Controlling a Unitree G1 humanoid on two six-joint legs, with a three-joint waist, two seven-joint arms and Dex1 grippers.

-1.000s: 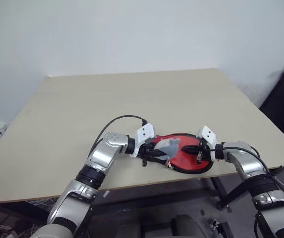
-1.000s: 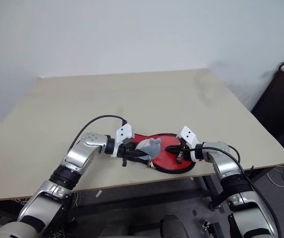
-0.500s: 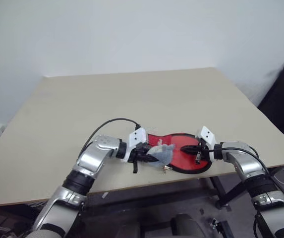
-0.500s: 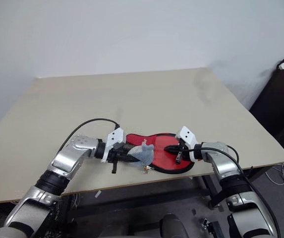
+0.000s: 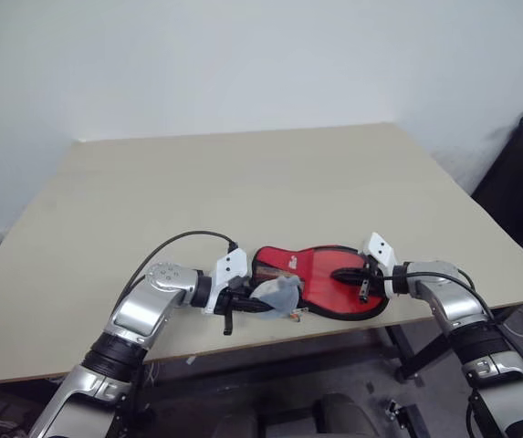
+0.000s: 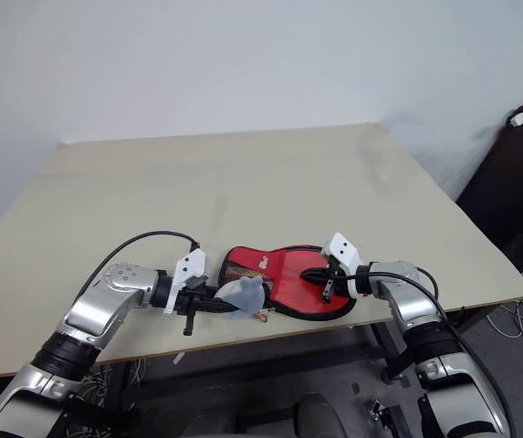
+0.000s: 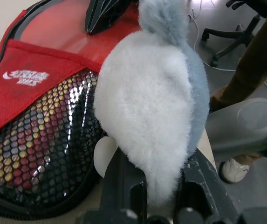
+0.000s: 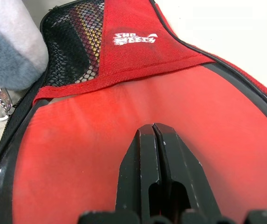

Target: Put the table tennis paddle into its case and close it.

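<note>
Left pincer (image 5: 259, 304) clamping grey-blue fluffy charm (image 5: 279, 294), tugging zip along case (image 5: 320, 281); paddle lying inside. Right pincer (image 5: 350, 273), shut and empty, pinning case to table (image 5: 243, 182). Advice: pull along edging, steady.

Left arm: extended low and forward from the left, forearm angled inward, wrist turned so the left gripper (image 5: 259, 305) points to the right. Its jaws are closed on a grey-blue fluffy lump (image 7: 147, 107), gripped between the two black fingers (image 7: 124, 186). Right arm: reaching forward from the right, elbow bent, wrist turned inward. The right gripper (image 5: 350, 273) points left and slightly downward, jaws fully closed against each other, fingertips resting on the case (image 8: 77, 154).
</note>
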